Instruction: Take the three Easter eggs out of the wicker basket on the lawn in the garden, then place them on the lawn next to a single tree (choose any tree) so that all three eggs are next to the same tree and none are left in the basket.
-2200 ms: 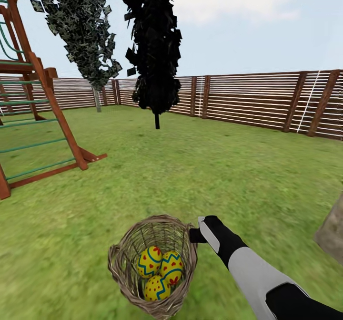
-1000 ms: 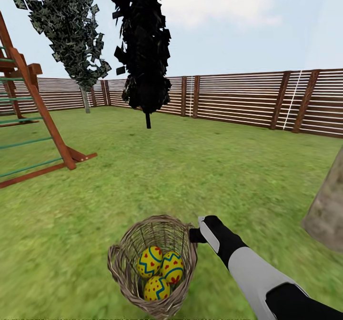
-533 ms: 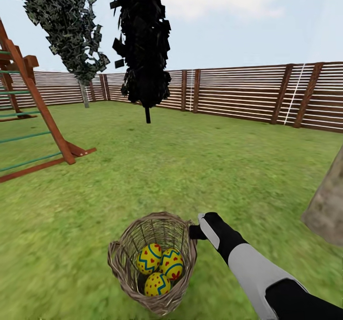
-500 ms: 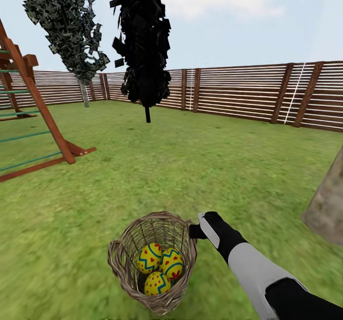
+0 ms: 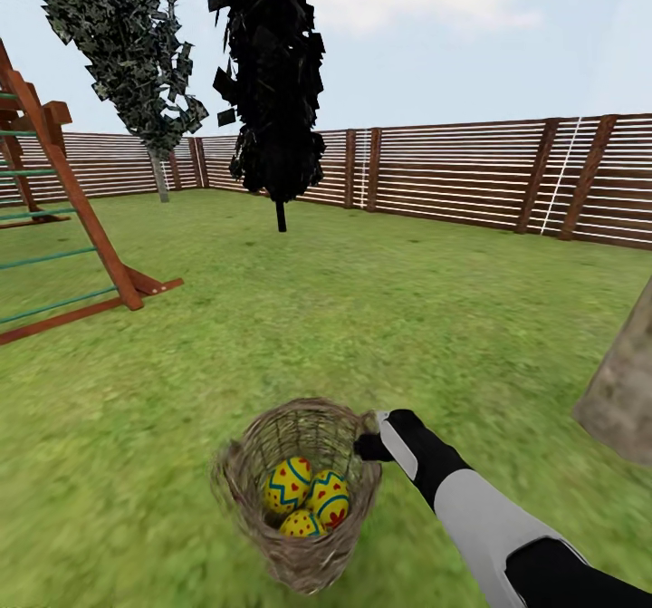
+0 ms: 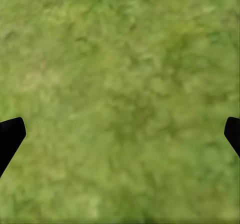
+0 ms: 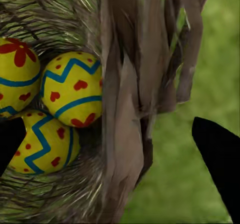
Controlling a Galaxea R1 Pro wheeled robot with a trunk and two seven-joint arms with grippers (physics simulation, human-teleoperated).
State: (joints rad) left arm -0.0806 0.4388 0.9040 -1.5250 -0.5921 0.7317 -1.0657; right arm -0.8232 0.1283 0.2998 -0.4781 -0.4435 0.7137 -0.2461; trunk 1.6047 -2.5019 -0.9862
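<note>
Outdoors, mottled green lawn [image 5: 380, 318], slatted wooden fence [image 5: 471, 173], wicker basket [image 5: 263, 463] held over grass.

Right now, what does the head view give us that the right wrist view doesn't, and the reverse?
Head view alone: the brown slatted wooden fence, the wooden play frame, the pale grey-brown tree trunk and the right arm reaching to the basket.
Right wrist view alone: the braided rim's weave close up, between the right tool's dark fingertips.
Both: the tan woven wicker basket, three yellow zigzag-banded eggs inside, green lawn.
</note>
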